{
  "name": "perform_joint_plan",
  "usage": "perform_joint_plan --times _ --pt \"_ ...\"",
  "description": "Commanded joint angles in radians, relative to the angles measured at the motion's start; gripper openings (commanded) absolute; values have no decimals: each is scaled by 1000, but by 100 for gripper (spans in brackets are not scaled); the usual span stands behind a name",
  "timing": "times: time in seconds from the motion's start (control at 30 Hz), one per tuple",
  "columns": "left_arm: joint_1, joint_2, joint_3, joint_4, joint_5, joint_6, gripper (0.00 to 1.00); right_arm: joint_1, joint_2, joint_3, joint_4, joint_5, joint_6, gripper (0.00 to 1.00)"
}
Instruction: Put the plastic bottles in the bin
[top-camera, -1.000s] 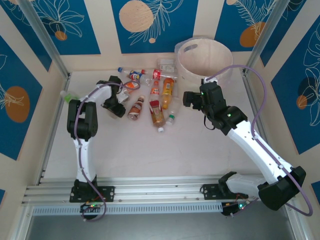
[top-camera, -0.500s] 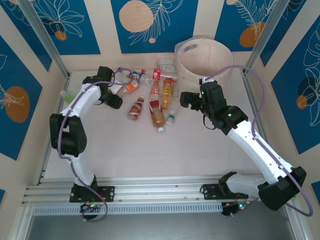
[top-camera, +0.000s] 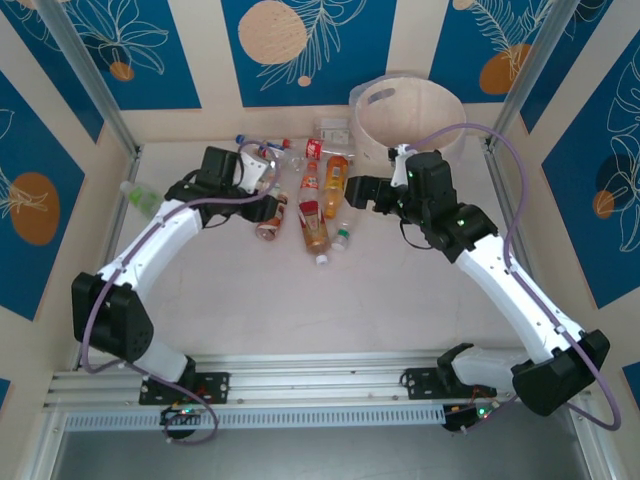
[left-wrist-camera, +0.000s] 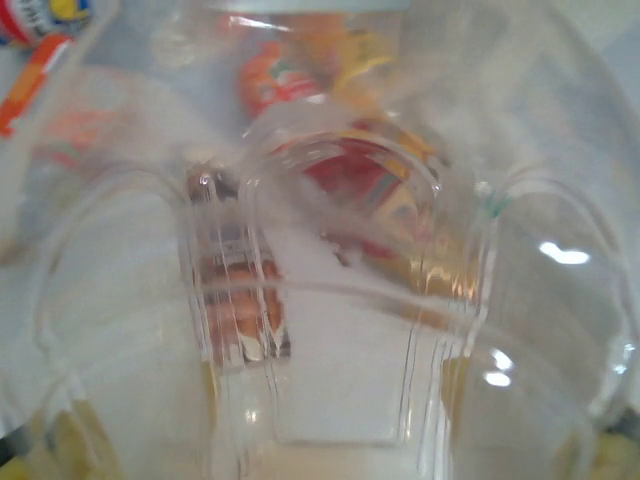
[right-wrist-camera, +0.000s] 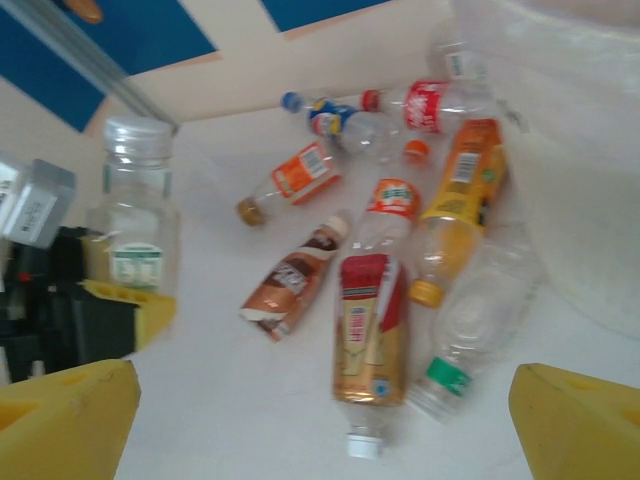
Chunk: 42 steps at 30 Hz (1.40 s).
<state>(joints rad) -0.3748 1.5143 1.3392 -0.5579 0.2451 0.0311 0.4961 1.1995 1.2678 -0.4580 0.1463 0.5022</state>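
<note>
My left gripper (top-camera: 250, 178) is shut on a clear bottle (right-wrist-camera: 133, 215) with a clear cap and holds it upright at the left of the pile; its ribbed wall (left-wrist-camera: 330, 330) sits close against the left wrist camera. Several plastic bottles lie on the white table: a brown one (right-wrist-camera: 295, 275), a red-and-gold one (right-wrist-camera: 367, 330), an orange one (right-wrist-camera: 460, 205), a green-capped clear one (right-wrist-camera: 470, 335) and an orange-labelled one (right-wrist-camera: 300, 175). My right gripper (top-camera: 360, 190) hovers open above the pile's right side, its yellow fingers (right-wrist-camera: 65, 420) wide apart. The cream bin (top-camera: 405, 115) stands at the back right.
A green bottle (top-camera: 140, 196) lies alone by the left wall. Metal posts (top-camera: 95, 80) stand at the back corners. The bin's wall (right-wrist-camera: 570, 130) rises just right of the pile. Bare table (top-camera: 320, 310) stretches toward the arm bases.
The left arm has swung its elbow outward and carried its gripper, closing on the clear bottle, up and to the right. The right gripper has shifted left toward the pile.
</note>
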Motion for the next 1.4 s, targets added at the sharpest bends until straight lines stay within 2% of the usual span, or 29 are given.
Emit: perform_joint_plan --times 0.0,0.2,0.33,0.43,0.77,0.9,1.13,1.23,1.37 --pt "-42 -53 -24 121 92 -54 50 -8 23 46 96 -199 19 95" --pt "-94 -79 -48 161 197 -11 51 -18 137 138 129 -387 37 91" --pt "-101 -95 -65 182 284 22 51 -22 225 215 127 -478 39 80" --pt "-102 -101 -66 185 337 41 51 -19 268 244 141 -532 41 76" --pt "-117 -92 -44 156 441 92 51 5 380 312 133 -573 35 74" --pt "-128 -100 -43 164 476 95 51 13 411 341 122 -576 27 71" --pt "-131 -112 -37 178 488 96 51 25 417 354 128 -589 27 54" --pt "-131 -102 -29 181 491 92 51 33 413 358 123 -599 24 43" --pt "-131 -85 -13 177 466 90 54 35 399 365 91 -564 15 22"
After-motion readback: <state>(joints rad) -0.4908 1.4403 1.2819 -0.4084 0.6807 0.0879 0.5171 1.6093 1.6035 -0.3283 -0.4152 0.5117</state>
